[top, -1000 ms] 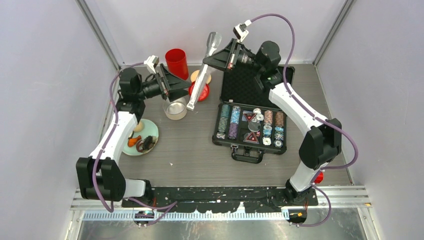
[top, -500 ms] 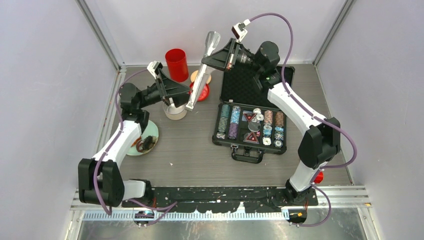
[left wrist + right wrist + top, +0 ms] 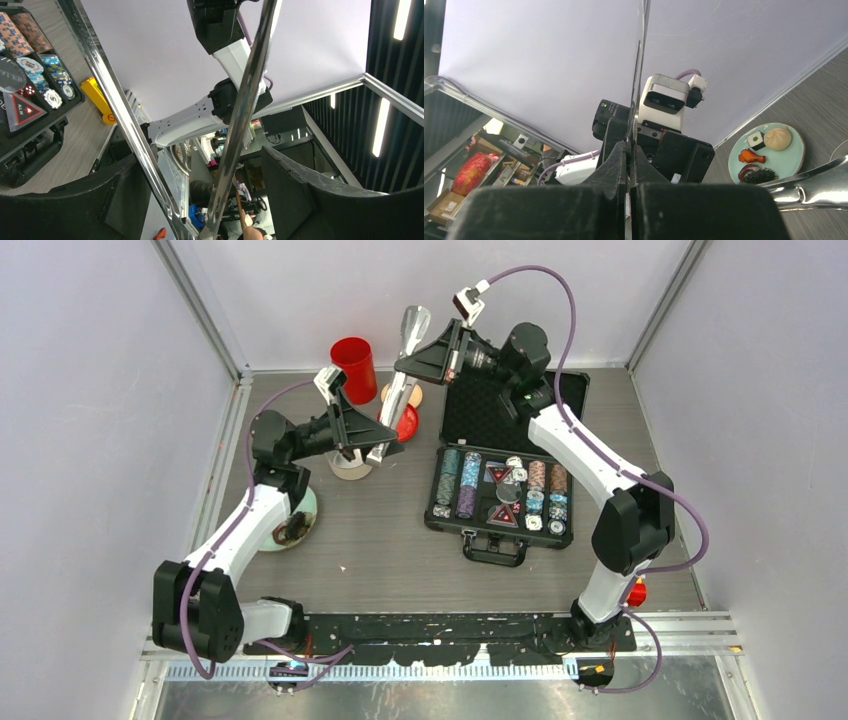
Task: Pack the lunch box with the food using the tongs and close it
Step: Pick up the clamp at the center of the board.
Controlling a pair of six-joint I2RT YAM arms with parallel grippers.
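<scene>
The silver tongs (image 3: 398, 390) hang tilted above the back of the table, and my right gripper (image 3: 408, 358) is shut on their upper part. In the right wrist view the fingers (image 3: 619, 170) are pressed together on the thin metal edge (image 3: 639, 55). My left gripper (image 3: 383, 447) is at the tongs' lower end, open. Both tongs arms run between its fingers (image 3: 300, 190) without touching them. The steel lunch box (image 3: 347, 469) stands just below, partly hidden, and its tan lid (image 3: 389, 394) lies behind. The food (image 3: 760, 156) lies on a pale green plate (image 3: 791, 159).
An open black case of poker chips (image 3: 502, 498) fills the right half of the table. A red cup (image 3: 353, 364) stands at the back, a red dish (image 3: 407, 423) beside the tongs. My left arm covers part of the plate (image 3: 304, 508). Walls close in the left, back and right.
My left arm has moved slightly right and up at the tongs' lower end, and its jaws have narrowed a little. The right gripper has shifted the tongs slightly left.
</scene>
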